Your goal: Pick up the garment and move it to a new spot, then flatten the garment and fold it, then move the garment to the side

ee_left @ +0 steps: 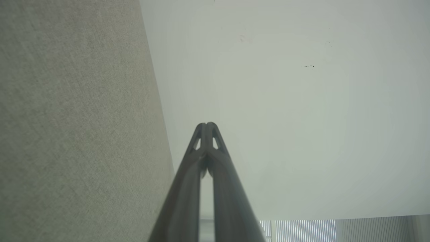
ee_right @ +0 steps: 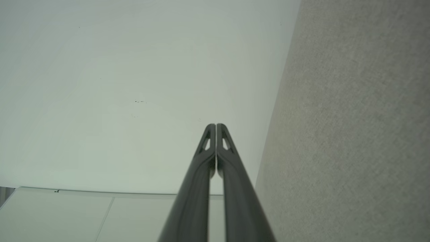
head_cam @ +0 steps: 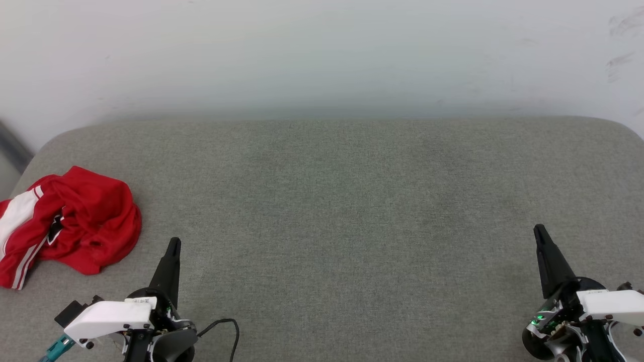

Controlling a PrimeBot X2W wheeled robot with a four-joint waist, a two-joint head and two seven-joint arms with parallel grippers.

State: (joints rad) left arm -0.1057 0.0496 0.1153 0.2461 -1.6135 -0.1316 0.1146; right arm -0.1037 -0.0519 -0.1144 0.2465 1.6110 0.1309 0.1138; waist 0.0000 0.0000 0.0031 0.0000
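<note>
1. The crumpled red jersey garment point(head_cam: 75, 221), white-sleeved with striped trim, lies at nine o'clock on the grey woven fabric surface point(head_cam: 322, 201).
2. The left gripper point(head_cam: 174, 244), at seven o'clock, has its fingers pressed together and empty.
3. The right gripper point(head_cam: 539, 230), at four o'clock, is likewise.

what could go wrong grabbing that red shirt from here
The garment lies bunched near the left edge of the grey cushion, so a nudge may push it off. A pinch may catch several layers, hindering flattening. The left hand is shut and may shove the fabric unless it opens first.
</note>
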